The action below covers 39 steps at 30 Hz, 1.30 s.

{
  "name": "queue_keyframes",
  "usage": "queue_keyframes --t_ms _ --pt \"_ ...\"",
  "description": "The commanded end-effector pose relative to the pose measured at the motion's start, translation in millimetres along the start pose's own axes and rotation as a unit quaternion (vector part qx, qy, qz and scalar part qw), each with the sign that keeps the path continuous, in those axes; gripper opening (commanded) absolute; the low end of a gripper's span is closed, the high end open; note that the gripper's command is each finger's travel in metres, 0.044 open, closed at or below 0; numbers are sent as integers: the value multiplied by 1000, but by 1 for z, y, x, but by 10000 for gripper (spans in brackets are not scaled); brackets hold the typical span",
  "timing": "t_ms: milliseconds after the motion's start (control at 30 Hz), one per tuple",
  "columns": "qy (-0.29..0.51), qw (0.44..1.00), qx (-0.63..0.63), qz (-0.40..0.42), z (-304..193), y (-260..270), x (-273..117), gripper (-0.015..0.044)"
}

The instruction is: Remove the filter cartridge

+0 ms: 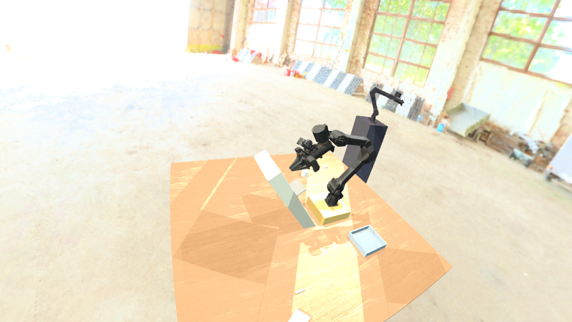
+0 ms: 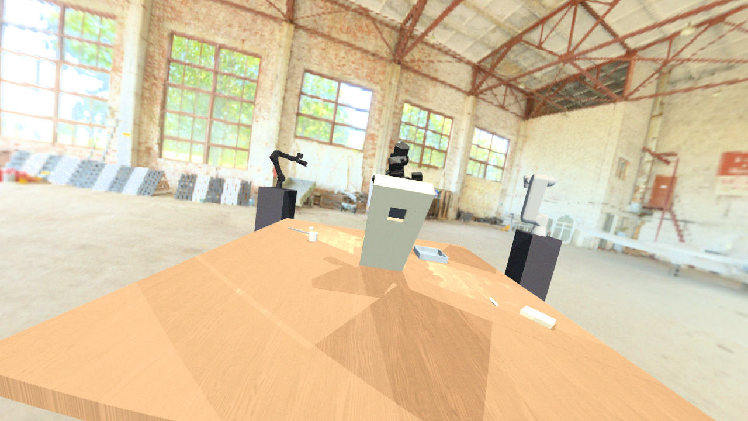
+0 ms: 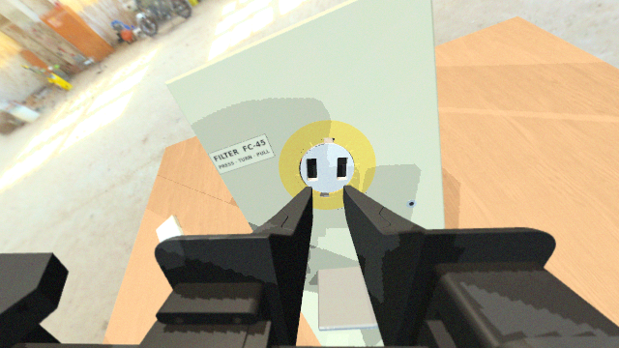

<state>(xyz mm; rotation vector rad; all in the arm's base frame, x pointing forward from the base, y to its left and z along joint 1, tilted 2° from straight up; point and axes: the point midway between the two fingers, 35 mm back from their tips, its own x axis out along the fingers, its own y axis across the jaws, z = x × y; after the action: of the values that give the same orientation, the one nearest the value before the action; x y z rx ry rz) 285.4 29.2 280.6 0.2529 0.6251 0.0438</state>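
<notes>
The round filter cartridge (image 3: 327,182), pale with two dark upright slots, sits inside a yellow ring (image 3: 290,166) on the sloping face of the pale green service panel (image 1: 286,194) (image 2: 387,243) (image 3: 387,106). My gripper (image 1: 291,168) (image 3: 327,192) is partly open with nothing between its fingers. Its fingertips point at the panel face and appear just below the slots in the wrist view; a gap to the panel shows in the top view. In the exterior view the panel hides them. The pale blue tray (image 1: 376,249) (image 2: 431,258) stands on the table beside the arm's base, with no cartridge in it.
A light flat block (image 1: 297,187) (image 3: 344,300) is at the panel's front, below the cartridge. A white cup (image 1: 304,173) (image 2: 312,237) stands beyond the panel. A white bar (image 1: 300,315) (image 2: 537,317) and a small stick (image 1: 300,291) (image 2: 493,302) lie on the table's other side.
</notes>
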Motion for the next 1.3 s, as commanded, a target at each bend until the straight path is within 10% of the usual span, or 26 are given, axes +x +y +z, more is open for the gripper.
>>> queue_keyframes --t_ms 0,1267 --pt "0 1000 2 -3 -1 -1 7 94" --pt "-1 1000 2 -3 -1 -2 36 94"
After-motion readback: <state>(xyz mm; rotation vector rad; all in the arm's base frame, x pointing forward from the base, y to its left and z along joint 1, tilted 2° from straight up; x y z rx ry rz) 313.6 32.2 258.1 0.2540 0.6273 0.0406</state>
